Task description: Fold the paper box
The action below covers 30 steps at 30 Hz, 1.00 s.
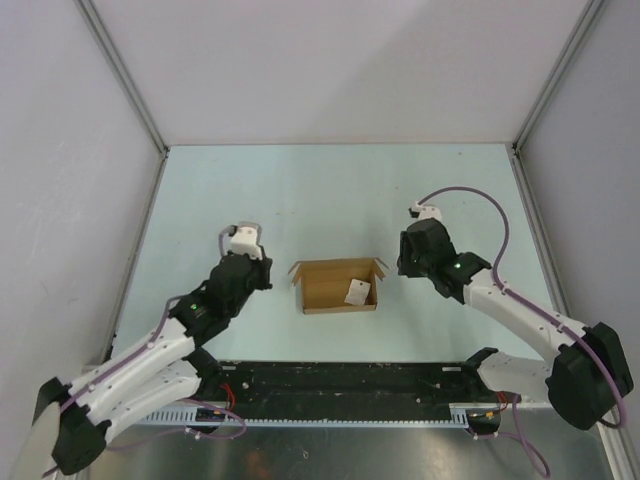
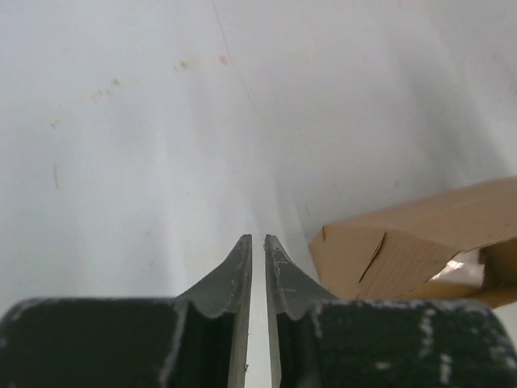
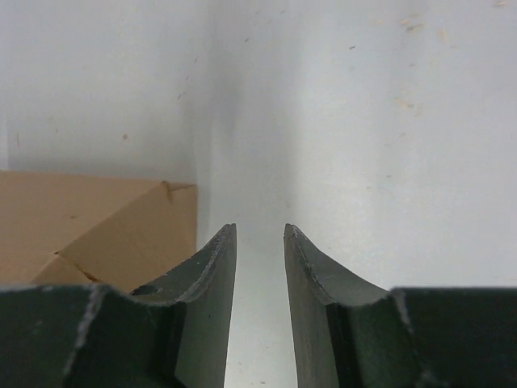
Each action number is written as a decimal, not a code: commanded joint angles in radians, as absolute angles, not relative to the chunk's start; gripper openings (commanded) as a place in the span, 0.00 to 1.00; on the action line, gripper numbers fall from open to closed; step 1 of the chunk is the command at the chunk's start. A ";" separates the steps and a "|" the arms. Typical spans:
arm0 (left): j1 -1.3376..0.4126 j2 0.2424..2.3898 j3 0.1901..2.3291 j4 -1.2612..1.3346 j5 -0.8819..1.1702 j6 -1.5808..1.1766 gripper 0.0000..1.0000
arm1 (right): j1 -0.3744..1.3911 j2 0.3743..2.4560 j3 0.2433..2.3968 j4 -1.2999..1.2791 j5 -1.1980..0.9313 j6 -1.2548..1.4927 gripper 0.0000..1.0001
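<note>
The paper box is being carried by the table near its middle, open face up, with a short flap standing out at each end. A small white slip is being contained inside, toward the right end. The box is being flanked by both arms, one at each end; whether a flap is being touched cannot be told. The left tool is being presented just beside the left end, its jaws parted by a narrow slit — nothing is being pinched. The right tool is being presented near the right end — jaws spread somewhat wider, nothing being gripped between them.
</note>
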<state>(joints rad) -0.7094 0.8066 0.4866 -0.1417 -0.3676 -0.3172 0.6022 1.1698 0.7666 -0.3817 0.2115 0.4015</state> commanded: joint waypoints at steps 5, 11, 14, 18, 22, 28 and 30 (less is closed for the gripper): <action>-0.710 0.519 0.474 -0.097 -0.528 -0.345 0.28 | 0.542 1.014 0.752 -0.278 0.365 0.368 0.49; -0.700 0.577 0.495 -0.086 -0.494 -0.328 0.24 | 0.503 1.023 0.752 -0.203 0.193 0.353 0.31; -0.696 0.685 0.523 -0.068 -0.456 -0.330 0.13 | 0.502 1.066 0.752 -0.199 0.166 0.344 0.19; -0.692 0.794 0.483 0.041 -0.433 -0.330 0.08 | 0.496 1.132 0.752 -0.189 0.149 0.325 0.12; -0.661 0.893 0.466 0.139 -0.347 -0.342 0.07 | 0.480 1.198 0.752 -0.140 0.083 0.319 0.06; -0.594 0.907 0.445 0.224 -0.244 -0.390 0.35 | 0.448 1.212 0.753 -0.114 0.054 0.360 0.32; -0.557 0.861 0.408 0.258 -0.203 -0.426 0.40 | 0.443 1.212 0.755 -0.106 0.051 0.377 0.37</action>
<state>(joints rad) -0.6094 0.9264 0.4500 0.1276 -0.3019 -0.3580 0.4599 1.2186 0.7502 -0.1745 0.0742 0.3481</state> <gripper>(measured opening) 0.366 0.327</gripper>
